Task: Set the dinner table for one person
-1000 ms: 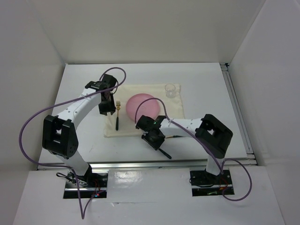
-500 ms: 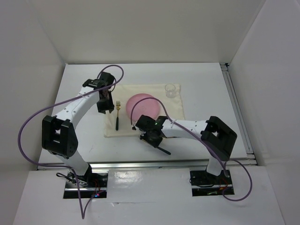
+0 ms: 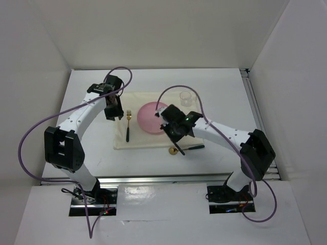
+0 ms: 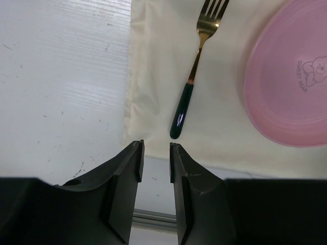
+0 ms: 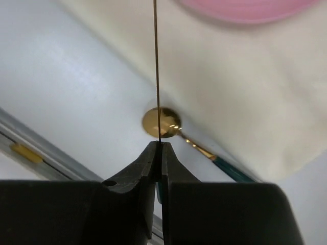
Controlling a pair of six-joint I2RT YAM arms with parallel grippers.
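On the white dinner table (image 3: pixel 219 81) lies a cream placemat (image 3: pixel 191 120) with a pink plate (image 3: pixel 152 116) on it. A gold fork (image 3: pixel 128 125) with a dark handle lies left of the plate. My left gripper (image 3: pixel 113 111) hangs open and empty over the mat's left edge; the fork (image 4: pixel 196 71) is just ahead of its fingertips (image 4: pixel 137 150). My right gripper (image 3: pixel 177 133) is shut on a knife (image 5: pixel 156 71), seen edge-on as a thin gold blade, above the mat's front edge. A gold spoon (image 3: pixel 186 148) lies below it on the table.
A clear glass (image 3: pixel 186 97) stands at the placemat's back right corner. A metal rail (image 3: pixel 258 117) runs along the table's right side and another along the front edge (image 3: pixel 163 178). White walls close in the back and sides.
My right gripper closed on the knife near the table's front edge, lifted it and swung back, beside the plate. The left gripper drifted slightly back, still open.
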